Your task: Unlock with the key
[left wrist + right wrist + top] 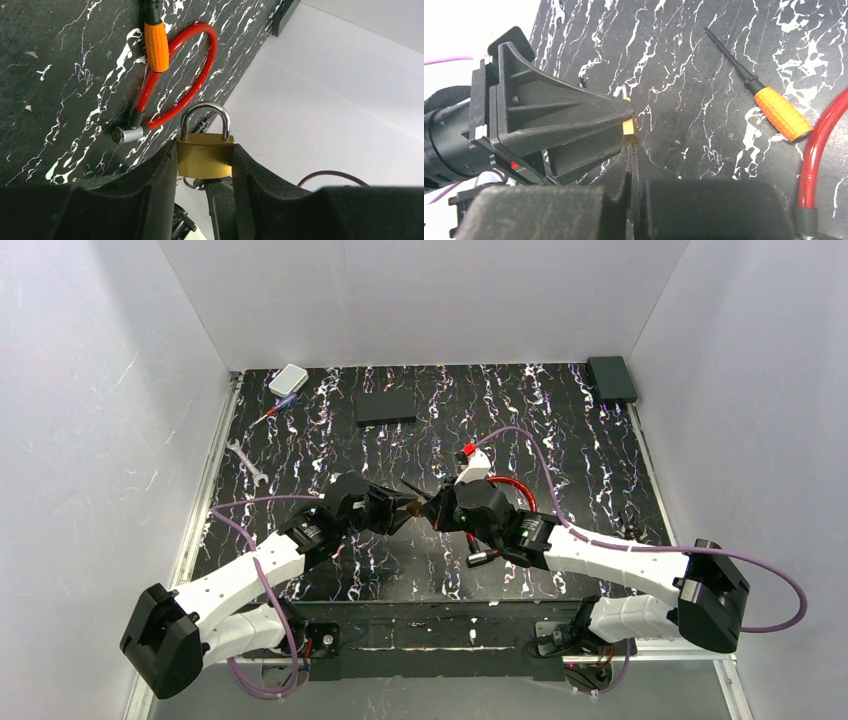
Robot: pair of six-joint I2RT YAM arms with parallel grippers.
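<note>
A: Entry one, the black two-finger left gripper [204,152]?
B: Clamped on a small brass padlock [205,159] with a silver shackle. One finger is on each side of the body. The shackle is closed and the lock is held clear of the black, white-veined tabletop [60,100]. A thin metal ring [192,184] hangs beneath it.
A: Entry two, the right gripper [631,162]?
B: Fingers pressed together, tips right at the brass padlock's underside, facing the left gripper. I cannot tell whether anything thin is nipped between them.
A: Entry three, the slim orange-handled screwdriver [781,114] with the thin black rod?
B: Lying flat on the tabletop, right of centre, well in from the edges, in neither gripper. Its handle end is just beside the red cable loop [819,150]; touching or apart, unclear.
A: Remainder?
B: A small silver wrench [247,462] near the left edge. A white box [288,380] at the far left corner. A flat black pad [386,407] near the far edge. A black box [611,378] at the far right corner.
</note>
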